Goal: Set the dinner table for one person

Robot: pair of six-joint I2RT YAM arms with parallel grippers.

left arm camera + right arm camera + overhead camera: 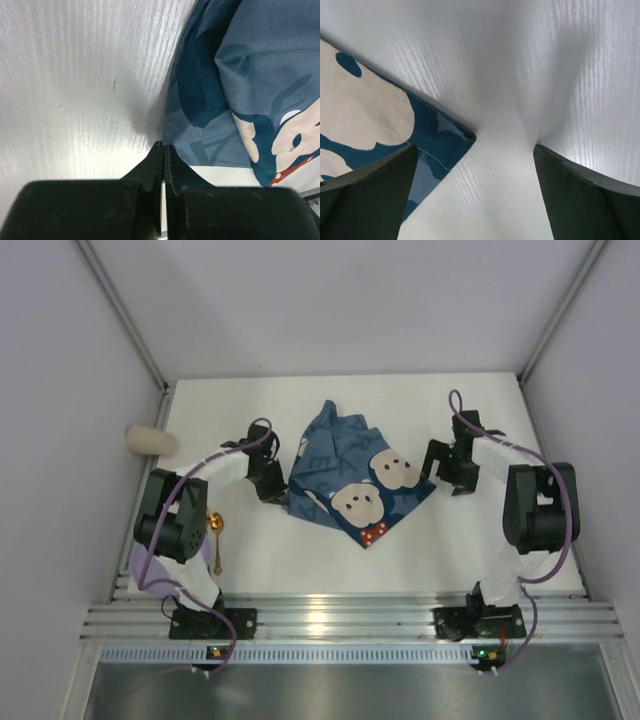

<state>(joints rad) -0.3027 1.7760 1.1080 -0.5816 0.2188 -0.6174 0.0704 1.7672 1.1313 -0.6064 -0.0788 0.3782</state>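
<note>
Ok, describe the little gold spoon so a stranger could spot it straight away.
On the large white rectangular tabletop, look near-left, beside the black left arm. The small gold metal spoon lies there, clear of the crumpled blue bear-print cloth placemat; it is the only slim, shiny thing.

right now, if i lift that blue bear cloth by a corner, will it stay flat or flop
Probably floppy: the blue bear cloth lies rumpled with folded-over edges. It looks thin and light, so a lifted corner would likely drape. Pushed, it would probably bunch, not slide.
</note>
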